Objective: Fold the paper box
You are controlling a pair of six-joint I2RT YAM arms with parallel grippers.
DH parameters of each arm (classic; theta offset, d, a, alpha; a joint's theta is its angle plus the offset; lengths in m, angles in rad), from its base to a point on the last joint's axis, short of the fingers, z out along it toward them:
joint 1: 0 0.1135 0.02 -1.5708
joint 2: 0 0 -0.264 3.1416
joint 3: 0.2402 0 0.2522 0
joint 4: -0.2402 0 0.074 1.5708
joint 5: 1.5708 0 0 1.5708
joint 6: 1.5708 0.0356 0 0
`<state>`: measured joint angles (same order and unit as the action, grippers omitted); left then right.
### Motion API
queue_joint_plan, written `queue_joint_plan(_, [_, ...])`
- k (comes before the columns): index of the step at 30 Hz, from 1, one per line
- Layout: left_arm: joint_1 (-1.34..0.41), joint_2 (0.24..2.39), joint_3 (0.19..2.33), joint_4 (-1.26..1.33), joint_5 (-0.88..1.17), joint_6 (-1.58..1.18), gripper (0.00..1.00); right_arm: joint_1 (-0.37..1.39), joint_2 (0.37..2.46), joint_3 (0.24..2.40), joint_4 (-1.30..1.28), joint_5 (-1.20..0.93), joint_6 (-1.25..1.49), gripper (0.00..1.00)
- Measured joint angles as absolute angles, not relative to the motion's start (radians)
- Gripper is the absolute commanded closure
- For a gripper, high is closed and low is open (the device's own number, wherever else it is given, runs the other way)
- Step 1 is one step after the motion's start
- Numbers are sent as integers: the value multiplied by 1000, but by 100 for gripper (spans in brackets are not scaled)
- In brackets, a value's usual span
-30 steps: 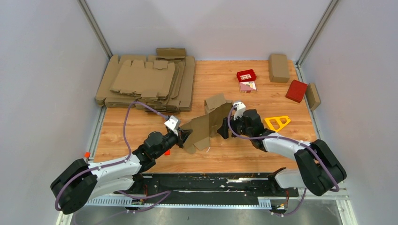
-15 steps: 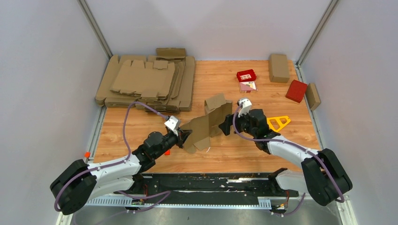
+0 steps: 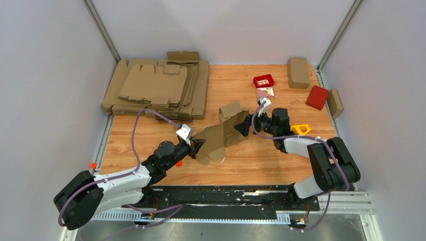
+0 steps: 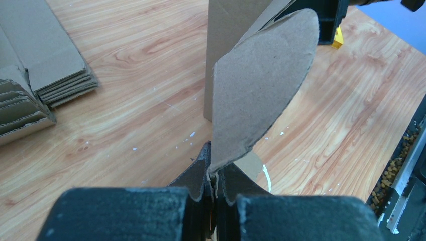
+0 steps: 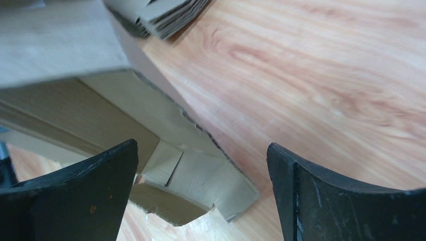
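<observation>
Brown cardboard paper box (image 3: 221, 135), half-formed with flaps sticking up, sits mid-table between the two arms. Left gripper (image 3: 197, 145) is clenched on a rounded flap at the box's near-left end; the left wrist view shows the flap pinched between the jaws. Right gripper (image 3: 242, 127) is spread wide at the box's right side, gripping nothing; the right wrist view shows both black fingers (image 5: 70, 196) apart, with the carton edge lying ahead of and between them.

Risks, as I judge them: only one thin flap is held, so it could tear or crease wrongly if the left arm pulls. The box could pivot or slide on the smooth wood when the right jaws close. The right jaws might also catch the wrong panel and crush it.

Wood-grain tabletop (image 3: 251, 160), scuffed with white flecks. Stack of flat brown cardboard blanks (image 3: 155, 88) back left, yellow triangular frame (image 3: 301, 129) just beside the right arm, small red boxes (image 3: 316, 97) back right. Plain grey walls enclose the cell.
</observation>
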<state>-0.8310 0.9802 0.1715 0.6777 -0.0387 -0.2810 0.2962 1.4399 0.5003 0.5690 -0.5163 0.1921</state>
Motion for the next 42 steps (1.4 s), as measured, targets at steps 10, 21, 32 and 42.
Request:
queue_joint_plan(10, [-831,982,171,678,-36,-281,98,342,1497,506,573,-622,208,19])
queue_joint_plan(21, [-831,984,171,673,-36,-273,98,495,1351,464,398,-372,178,14])
queue_joint_plan(32, [-831,947,170,638,-64,-258,98,622,1280,456,267,-189,136,11])
queue_joint_plan(42, [-831,922,158,624,-83,-259,98,675,1272,455,210,-119,136,7])
